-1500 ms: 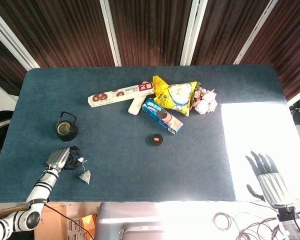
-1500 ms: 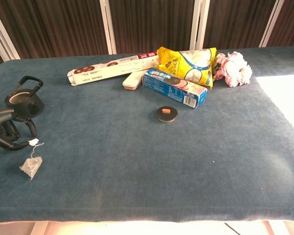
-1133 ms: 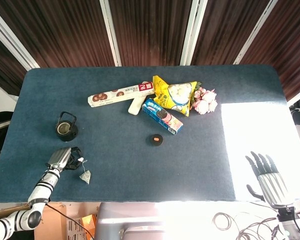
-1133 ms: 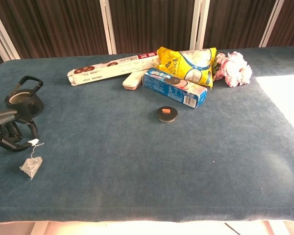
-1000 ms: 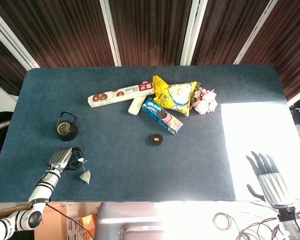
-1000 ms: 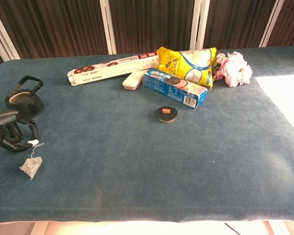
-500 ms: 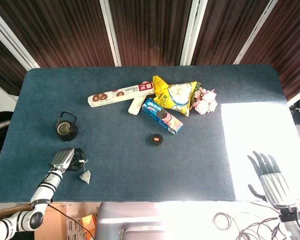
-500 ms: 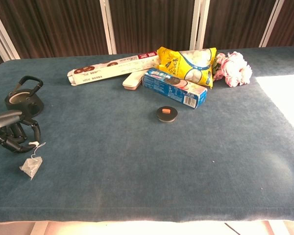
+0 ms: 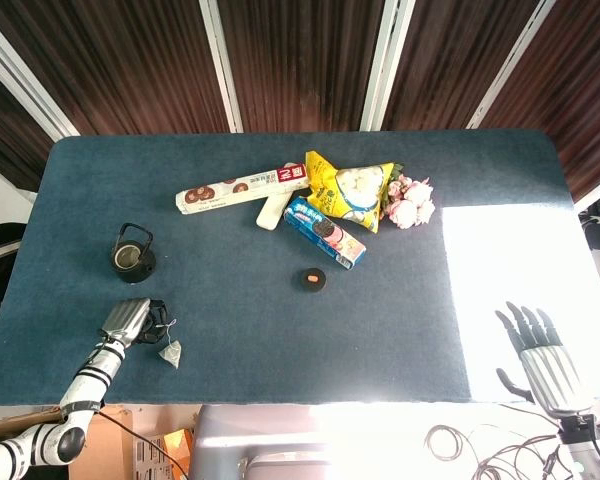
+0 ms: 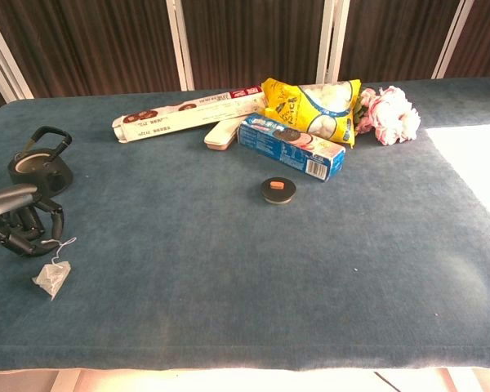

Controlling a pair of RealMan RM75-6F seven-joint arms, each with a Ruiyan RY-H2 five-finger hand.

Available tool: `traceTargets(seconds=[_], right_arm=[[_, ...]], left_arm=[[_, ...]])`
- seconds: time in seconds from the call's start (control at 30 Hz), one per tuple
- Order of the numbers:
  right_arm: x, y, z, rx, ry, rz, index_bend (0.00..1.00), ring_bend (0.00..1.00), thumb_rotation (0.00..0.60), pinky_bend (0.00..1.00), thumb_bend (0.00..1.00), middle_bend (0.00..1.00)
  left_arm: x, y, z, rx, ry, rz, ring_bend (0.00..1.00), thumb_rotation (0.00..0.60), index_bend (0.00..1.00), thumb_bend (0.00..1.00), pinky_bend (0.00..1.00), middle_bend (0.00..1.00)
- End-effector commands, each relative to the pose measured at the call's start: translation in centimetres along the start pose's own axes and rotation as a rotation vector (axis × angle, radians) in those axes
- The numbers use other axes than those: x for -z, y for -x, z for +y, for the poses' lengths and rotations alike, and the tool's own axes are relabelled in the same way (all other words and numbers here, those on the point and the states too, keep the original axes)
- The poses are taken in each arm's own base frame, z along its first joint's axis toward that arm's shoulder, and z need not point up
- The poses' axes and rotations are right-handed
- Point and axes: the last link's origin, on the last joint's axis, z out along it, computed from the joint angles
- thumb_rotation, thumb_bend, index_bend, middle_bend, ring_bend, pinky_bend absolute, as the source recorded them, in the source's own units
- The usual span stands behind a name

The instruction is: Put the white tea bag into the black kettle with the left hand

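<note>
The white tea bag [image 10: 51, 278] lies on the blue cloth near the front left edge, also seen in the head view [image 9: 170, 350]. Its string loops up to my left hand [image 10: 23, 225], whose curled fingers pinch the tag end; the tag itself is hidden between them. From above, the left hand [image 9: 130, 320] sits just left of the bag. The black kettle [image 10: 39, 163] stands upright with no lid, a little behind the hand, and shows from above [image 9: 132, 258]. My right hand [image 9: 540, 355] hovers at the front right, fingers spread and holding nothing.
A long biscuit box [image 9: 242, 188], a white remote [image 9: 272, 210], a blue cookie pack [image 9: 325, 232], a yellow snack bag [image 9: 350, 190] and pink flowers [image 9: 408, 202] cluster at mid-table. A small round black lid [image 9: 313, 279] lies in front of them. The table's front edge [image 10: 229, 363] is close to the bag.
My left hand has crept slightly right toward the bag and its fingers have closed over the tag, which no longer shows. The bag stays on the cloth; the right hand barely moved.
</note>
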Motion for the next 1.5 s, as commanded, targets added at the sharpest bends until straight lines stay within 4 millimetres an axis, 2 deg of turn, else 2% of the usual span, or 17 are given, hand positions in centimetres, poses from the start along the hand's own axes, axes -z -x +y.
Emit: traceTargets(seconds=[0.03,0.13,0.53,0.77,0.97,1.23,1.5], right_arm=[[0.0,0.0,0.0,0.000,0.000,-0.001,0.00,0.00,0.600,0.00,0.24,0.00],[0.0,0.0,0.0,0.000,0.000,-0.001,0.00,0.00,0.600,0.00,0.24,0.00],[0.0,0.1,-0.1,0.000,-0.003,-0.006,0.00,0.00,0.600,0.00,0.24,0.00],[0.1,0.1,-0.1,-0.001,-0.002,-0.004,0.00,0.00,0.600,0.00,0.24,0.00],[0.0,0.1,-0.1,0.000,-0.001,-0.005,0.00,0.00,0.600,0.00,0.24,0.00],[0.0,0.1,-0.1,0.002,0.002,-0.004,0.00,0.00,0.600,0.00,0.24,0.00],[0.0,0.0,0.1,-0.002,0.008,0.000,0.00,0.00,0.600,0.00,0.24,0.00]], left_arm=[[0.1,-0.2,0.0,0.001,0.003,0.006,1.00,0.600,0.71,0.53,1.00,1.00],[0.3,-1.0,0.0,0.016,0.014,0.037,1.00,0.600,0.71,0.54,1.00,1.00],[2.0,-10.4,0.5,0.096,0.066,0.346,1.00,0.600,0.71,0.53,1.00,1.00],[2.7,-14.5,0.5,0.096,0.042,0.464,1.00,0.600,0.71,0.53,1.00,1.00],[2.9,-16.0,0.3,0.116,0.024,0.515,1.00,0.600,0.71,0.53,1.00,1.00],[1.3,-17.8,0.0,0.166,-0.017,0.538,1.00,0.600,0.71,0.53,1.00,1.00],[0.0,-18.4,-0.3,0.174,-0.042,0.542,1.00,0.600,0.71,0.52,1.00,1.00]])
